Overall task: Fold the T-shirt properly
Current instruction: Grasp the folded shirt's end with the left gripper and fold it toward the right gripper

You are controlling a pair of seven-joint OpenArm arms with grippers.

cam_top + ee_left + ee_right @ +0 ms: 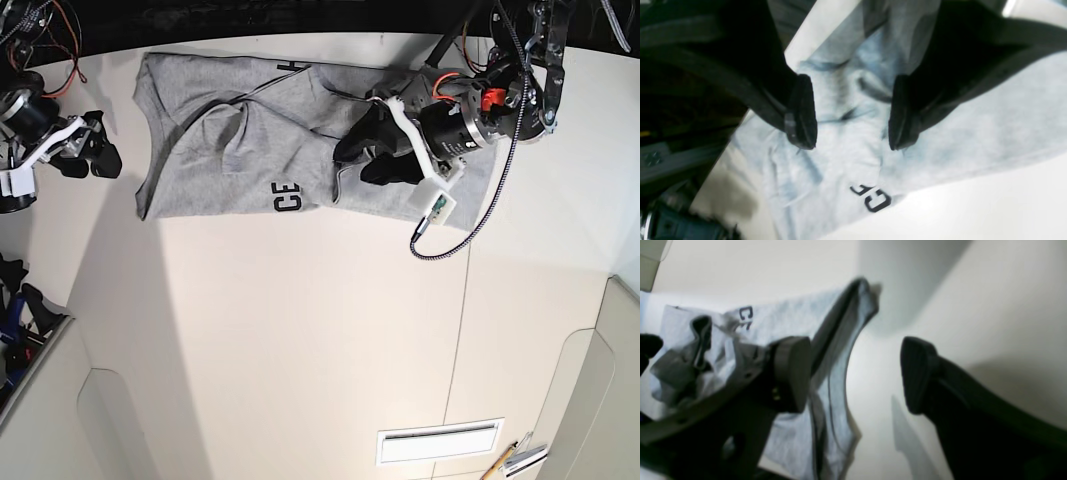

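Observation:
The light grey T-shirt lies crumpled and partly folded at the far edge of the white table, with black letters "CE" showing near its front edge. My left gripper hovers open over the shirt's right half. In the left wrist view its fingers stand apart above wrinkled cloth, holding nothing. My right gripper is open and empty just left of the shirt's left edge. In the right wrist view the shirt lies beyond its jaws.
The white table runs forward from the shirt. A black-and-white cable loops from the left gripper's camera back up the arm. A white slotted panel and pencil-like items lie at the front right. A dark bin edge is at the left.

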